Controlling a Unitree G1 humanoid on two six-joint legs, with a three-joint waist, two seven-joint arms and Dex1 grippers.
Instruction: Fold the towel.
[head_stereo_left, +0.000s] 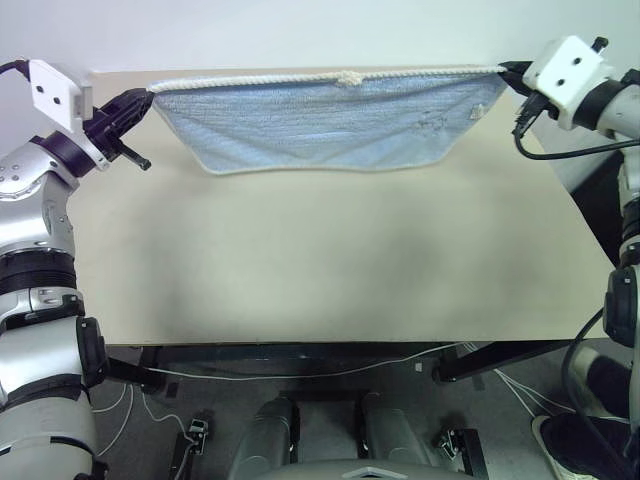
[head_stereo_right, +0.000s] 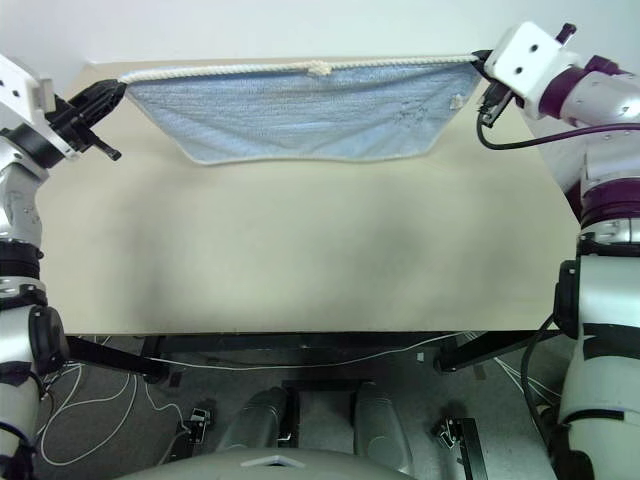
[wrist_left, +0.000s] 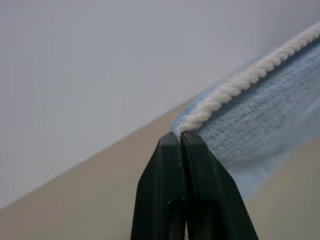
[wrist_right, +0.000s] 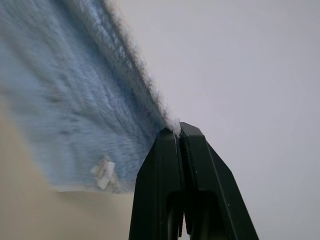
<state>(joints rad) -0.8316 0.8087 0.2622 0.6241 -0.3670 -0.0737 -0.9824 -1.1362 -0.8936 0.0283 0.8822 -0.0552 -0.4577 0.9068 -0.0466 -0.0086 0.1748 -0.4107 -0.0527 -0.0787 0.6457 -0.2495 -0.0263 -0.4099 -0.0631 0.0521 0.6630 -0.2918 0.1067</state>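
The light blue towel (head_stereo_left: 330, 125) hangs stretched in the air over the far part of the table, its white corded edge (head_stereo_left: 300, 78) pulled taut along the top. My left gripper (head_stereo_left: 148, 93) is shut on the towel's left top corner. My right gripper (head_stereo_left: 505, 70) is shut on the right top corner. The lower edge sags in a curve, and whether it touches the tabletop I cannot tell. In the left wrist view the black fingers (wrist_left: 172, 170) pinch the cord end. In the right wrist view the fingers (wrist_right: 172, 160) clamp the edge, with a small white tag (wrist_right: 103, 172) near that corner.
The beige table (head_stereo_left: 330, 260) spreads wide below and in front of the towel. A pale wall stands behind the table's far edge. Black frame bars and cables (head_stereo_left: 300, 372) lie under the near edge.
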